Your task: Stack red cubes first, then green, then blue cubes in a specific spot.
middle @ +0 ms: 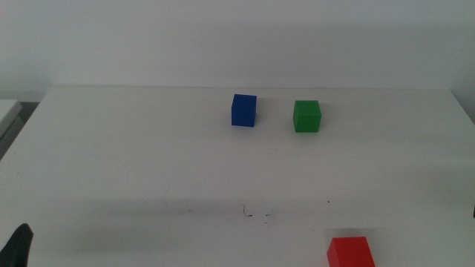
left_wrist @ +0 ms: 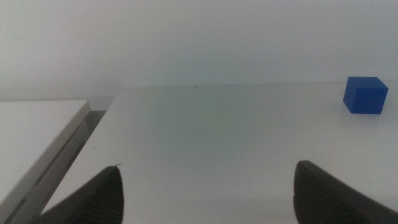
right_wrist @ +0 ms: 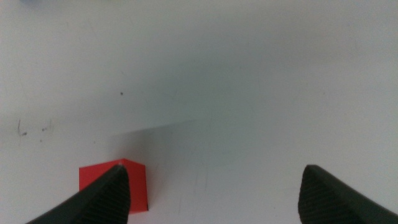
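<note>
The red cube [middle: 350, 252] sits at the table's front edge, right of centre. Farther back, the blue cube [middle: 243, 110] and the green cube [middle: 306, 116] stand side by side, a small gap between them. The spot with tiny dark specks [middle: 257, 213] lies on bare tabletop, in front of those two and left of the red cube. My right gripper [right_wrist: 214, 186] is open high above the table, with the red cube [right_wrist: 115, 186] by the outside of one jaw and the specks [right_wrist: 25, 129] beyond. My left gripper [left_wrist: 208, 186] is open and empty, waiting at the front left; the blue cube [left_wrist: 365, 95] is far ahead.
A second, lower white surface [left_wrist: 37, 137] adjoins the table's left edge, with a narrow gap between them. The table's back edge meets a plain white wall [middle: 237, 37]. A dark sliver of the left arm [middle: 20, 245] shows in the bottom left corner.
</note>
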`<state>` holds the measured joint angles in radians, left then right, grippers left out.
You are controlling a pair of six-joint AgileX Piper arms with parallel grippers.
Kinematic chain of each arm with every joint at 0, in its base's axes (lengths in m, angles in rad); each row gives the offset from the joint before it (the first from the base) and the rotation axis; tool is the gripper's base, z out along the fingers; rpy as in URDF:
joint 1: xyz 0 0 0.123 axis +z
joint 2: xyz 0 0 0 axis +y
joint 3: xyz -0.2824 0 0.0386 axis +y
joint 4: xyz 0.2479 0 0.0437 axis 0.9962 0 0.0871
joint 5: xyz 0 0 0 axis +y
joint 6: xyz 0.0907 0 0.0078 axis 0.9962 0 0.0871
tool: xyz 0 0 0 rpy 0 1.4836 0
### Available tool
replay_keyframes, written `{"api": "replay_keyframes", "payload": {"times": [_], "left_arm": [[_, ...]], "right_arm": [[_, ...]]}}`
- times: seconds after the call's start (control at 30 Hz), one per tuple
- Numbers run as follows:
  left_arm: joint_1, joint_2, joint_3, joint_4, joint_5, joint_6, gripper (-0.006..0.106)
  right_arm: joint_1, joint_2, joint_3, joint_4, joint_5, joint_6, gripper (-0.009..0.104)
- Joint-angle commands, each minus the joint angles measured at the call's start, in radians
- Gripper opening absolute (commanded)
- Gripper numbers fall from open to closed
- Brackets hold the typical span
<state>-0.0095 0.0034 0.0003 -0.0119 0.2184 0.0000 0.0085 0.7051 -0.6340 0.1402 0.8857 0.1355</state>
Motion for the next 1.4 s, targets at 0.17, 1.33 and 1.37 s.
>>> {"api": "replay_keyframes", "payload": {"times": [0.17, 1.33, 1.37], "left_arm": [[-0.001, -0.003, 0.000, -0.004, -0.014, 0.000, 0.094], [-0.001, -0.003, 0.000, -0.004, -0.014, 0.000, 0.094], [-0.001, -0.003, 0.000, -0.004, -0.014, 0.000, 0.094]], "right_arm": [[-0.007, -0.001, -0.011, 0.015, -0.023, 0.001, 0.093], [0.609, 0.562, -0.267, -0.140, 0.110, 0.517, 0.093], [0.629, 0.582, -0.269, -0.163, 0.110, 0.539, 0.093]]}}
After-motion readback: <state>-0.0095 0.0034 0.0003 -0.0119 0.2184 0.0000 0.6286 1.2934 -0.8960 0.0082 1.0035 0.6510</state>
